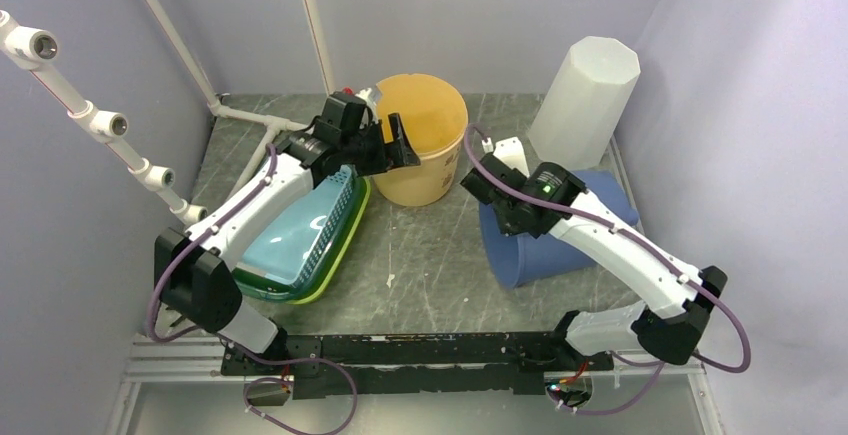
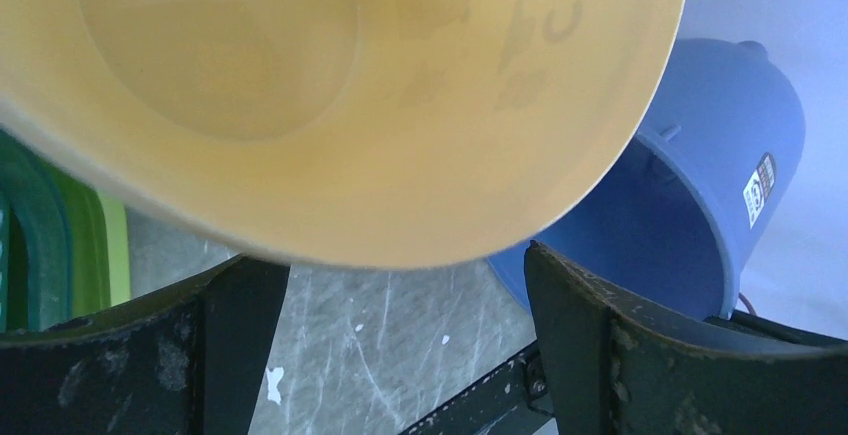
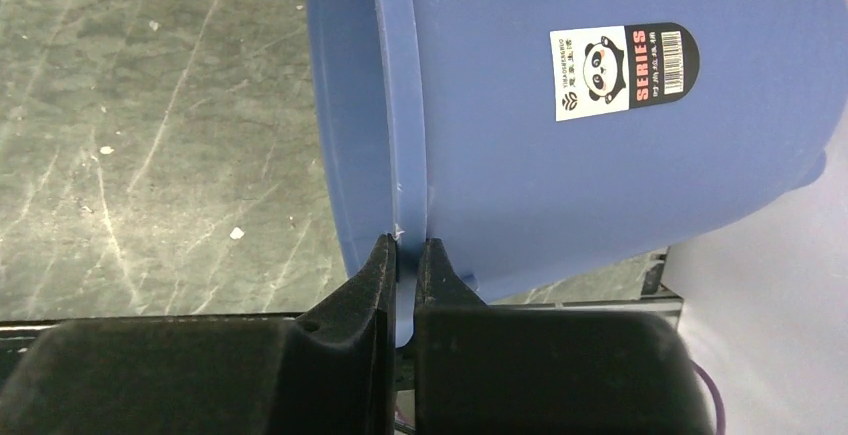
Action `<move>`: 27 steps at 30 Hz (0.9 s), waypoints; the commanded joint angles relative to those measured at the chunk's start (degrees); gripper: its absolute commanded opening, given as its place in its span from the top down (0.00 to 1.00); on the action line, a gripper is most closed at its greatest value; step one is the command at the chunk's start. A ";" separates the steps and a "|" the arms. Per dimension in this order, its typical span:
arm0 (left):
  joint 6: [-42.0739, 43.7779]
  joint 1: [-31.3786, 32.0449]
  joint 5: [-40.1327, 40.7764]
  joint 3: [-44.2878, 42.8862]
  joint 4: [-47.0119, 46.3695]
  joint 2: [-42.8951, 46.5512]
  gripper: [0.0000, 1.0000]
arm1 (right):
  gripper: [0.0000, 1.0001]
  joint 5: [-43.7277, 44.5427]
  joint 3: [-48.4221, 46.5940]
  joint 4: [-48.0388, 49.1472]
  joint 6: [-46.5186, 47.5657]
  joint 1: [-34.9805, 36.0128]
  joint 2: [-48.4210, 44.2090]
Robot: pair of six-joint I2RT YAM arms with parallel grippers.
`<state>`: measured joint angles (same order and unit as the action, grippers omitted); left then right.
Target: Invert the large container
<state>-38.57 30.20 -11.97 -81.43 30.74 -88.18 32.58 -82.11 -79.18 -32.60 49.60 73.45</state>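
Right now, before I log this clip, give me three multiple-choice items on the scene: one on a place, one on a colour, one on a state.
1. Where does the white container stand?
A. at the far right corner of the table
B. at the near left corner
C. in the middle

2. What colour is the bucket whose rim the right gripper pinches?
A. yellow
B. blue
C. green

3. How does the left gripper stand?
A. shut tight
B. out of sight
C. open, at the yellow bucket

Answers:
1 A: the top view shows it upright at the back right, behind the blue bucket.
2 B: the right wrist view shows the fingers closed on the blue rim.
3 C: the left wrist view shows the fingers wide apart under the yellow bucket's rim.
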 commanded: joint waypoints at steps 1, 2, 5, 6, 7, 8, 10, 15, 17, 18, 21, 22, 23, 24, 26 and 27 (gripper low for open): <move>-0.03 -0.14 -1.25 2.70 -1.80 5.36 0.08 | 1.00 1.59 -2.37 -4.68 -5.19 3.98 3.71; 0.28 -0.14 -1.43 2.98 -1.16 6.00 0.08 | 1.00 2.61 -3.08 -5.52 -5.92 4.84 4.38; 1.39 -0.14 -1.91 3.37 0.93 7.84 0.08 | 1.00 4.38 -4.40 -6.60 -7.02 6.84 5.64; 1.53 -0.14 -1.98 3.69 1.20 8.59 0.08 | 1.00 4.56 -4.58 -6.65 -7.28 7.18 5.98; 1.49 -0.14 -2.13 4.22 1.10 9.59 0.08 | 1.00 4.60 -4.68 -6.61 -7.50 7.66 6.31; 1.37 -0.15 -2.11 4.75 1.21 10.63 0.07 | 1.00 4.72 -4.80 -6.65 -7.76 8.10 6.66; 0.80 -0.15 -1.85 5.61 1.44 12.43 0.07 | 1.00 4.77 -5.03 -6.69 -8.00 9.05 7.38; 0.35 -0.14 0.48 6.43 3.84 16.09 0.07 | 1.00 4.41 -6.01 -6.69 -8.65 11.43 9.29; 0.12 -0.14 2.02 6.50 5.23 17.25 0.07 | 1.00 4.41 -6.35 -6.69 -8.70 12.62 10.23; 0.02 -0.14 2.32 6.73 5.62 17.77 0.07 | 1.00 4.40 -6.51 -6.69 -8.78 13.23 10.67; -0.63 -0.14 2.63 7.55 6.40 19.50 0.08 | 1.00 4.81 -7.27 -6.69 -8.66 15.55 12.04; -0.74 -0.14 2.75 7.86 6.80 20.08 0.08 | 1.00 4.78 -7.50 -6.71 -8.22 16.23 12.54; -0.87 -0.14 2.99 8.13 7.39 20.68 0.08 | 1.00 4.59 -7.61 -6.70 -7.75 16.74 12.97; -1.02 -0.15 3.33 8.29 7.95 21.24 0.08 | 1.00 4.25 -7.50 -6.69 -7.50 17.14 13.45; -1.23 -0.14 4.40 8.68 8.94 22.27 0.08 | 1.00 3.75 -7.18 -6.61 -7.31 18.31 14.43; -1.35 -0.16 5.19 8.90 9.44 22.88 0.08 | 1.00 3.61 -6.98 -6.60 -7.35 18.96 14.96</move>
<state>-38.79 30.17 -9.50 -73.25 37.95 -68.23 41.10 -89.03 -87.02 -39.18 66.70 85.91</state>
